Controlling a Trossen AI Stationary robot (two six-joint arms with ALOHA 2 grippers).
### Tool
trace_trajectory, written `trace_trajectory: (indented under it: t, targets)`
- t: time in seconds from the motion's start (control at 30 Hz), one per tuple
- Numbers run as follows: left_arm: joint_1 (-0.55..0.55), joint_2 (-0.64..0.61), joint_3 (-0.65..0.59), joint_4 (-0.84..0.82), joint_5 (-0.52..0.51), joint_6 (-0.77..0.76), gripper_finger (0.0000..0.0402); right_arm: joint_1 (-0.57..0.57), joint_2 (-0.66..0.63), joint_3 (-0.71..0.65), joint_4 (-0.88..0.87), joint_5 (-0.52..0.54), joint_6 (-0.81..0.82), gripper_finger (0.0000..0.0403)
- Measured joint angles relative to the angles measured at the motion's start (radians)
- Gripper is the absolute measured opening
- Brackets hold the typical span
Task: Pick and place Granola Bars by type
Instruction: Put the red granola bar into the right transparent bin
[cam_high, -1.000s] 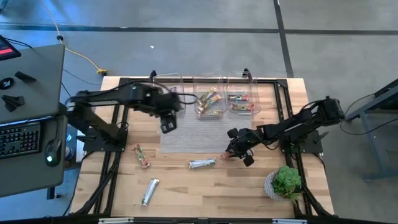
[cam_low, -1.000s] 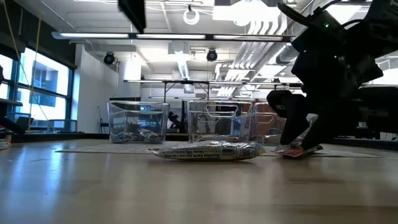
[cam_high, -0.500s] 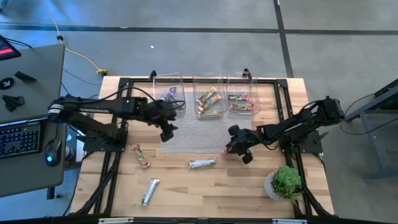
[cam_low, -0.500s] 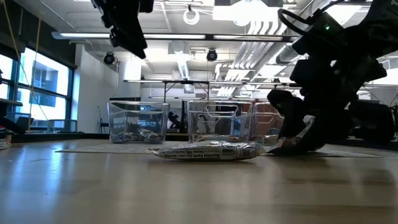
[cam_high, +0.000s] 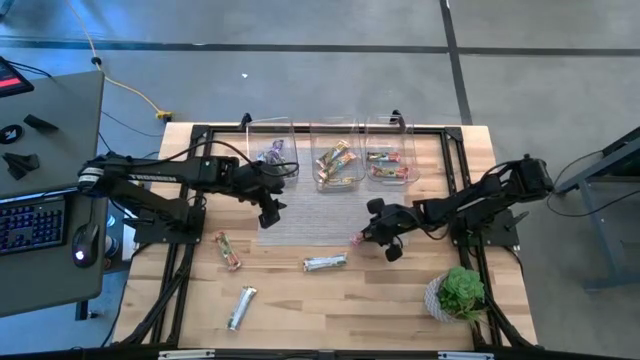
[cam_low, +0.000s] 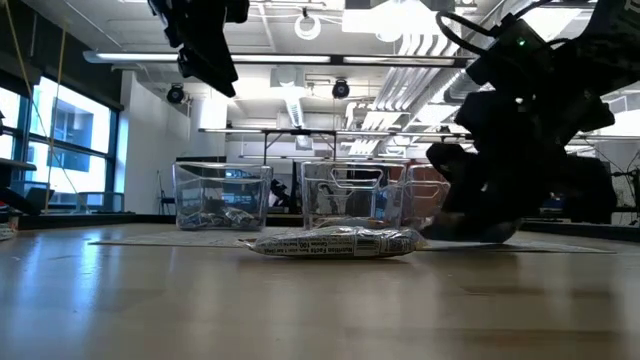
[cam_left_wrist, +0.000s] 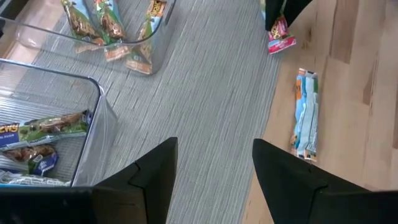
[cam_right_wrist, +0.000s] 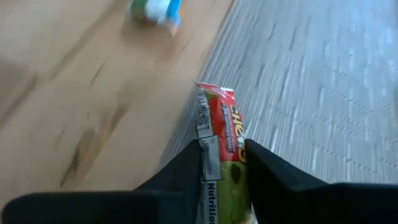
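- Your right gripper pinches the red-green bar by its lower end, at the grey mat's five o'clock edge; swing fast and it may slip.
- Your left gripper, jaws wide and empty, hovers at the mat's nine o'clock.

Premises are presenting as a robotics laboratory in an open industrial hall: exposed ceiling ducts are running overhead, a wooden table is standing on bare concrete floor, a keyboard desk beside its left edge.
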Motion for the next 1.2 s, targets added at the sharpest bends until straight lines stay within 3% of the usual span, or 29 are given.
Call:
trace_trajectory:
  t: [0.23,0.43,0.63,0.73,0.83,0.93,1.07,1.2]
  targets:
    - [0.0,0.0,0.0,-0.001,0.0,0.0,0.0202,0.0,-0.019,0.006,0.052,0.012,0.046,0.005]
    - [0.0,0.0,0.0,-0.001,-0.001,0.0,0.0202,0.0,-0.175,0.071,-0.024,0.106,0.02,0.0057]
    - [0.0,0.0,0.0,0.0,-0.001,0.0,0.0202,-0.027,-0.424,0.153,-0.208,0.461,-0.193,0.006]
    - [0.0,0.0,0.0,0.001,-0.002,0.0,0.0202,-0.105,-0.523,0.143,-0.213,0.575,-0.175,0.0051]
    - [0.0,0.0,0.0,0.006,-0.021,0.0,0.0202,-0.216,-0.587,0.11,-0.223,0.562,-0.055,0.0043]
    - [0.0,0.0,0.0,0.028,-0.054,0.0,0.0202,-0.346,-0.594,0.052,-0.191,0.463,0.096,0.0045]
    - [0.0,0.0,0.0,0.068,-0.087,0.0,0.0202,-0.5,-0.527,-0.04,-0.043,0.336,0.252,0.0056]
    - [0.0,0.0,0.0,0.073,-0.082,0.0,0.0202,-0.598,-0.428,-0.105,0.114,0.319,0.311,0.006]
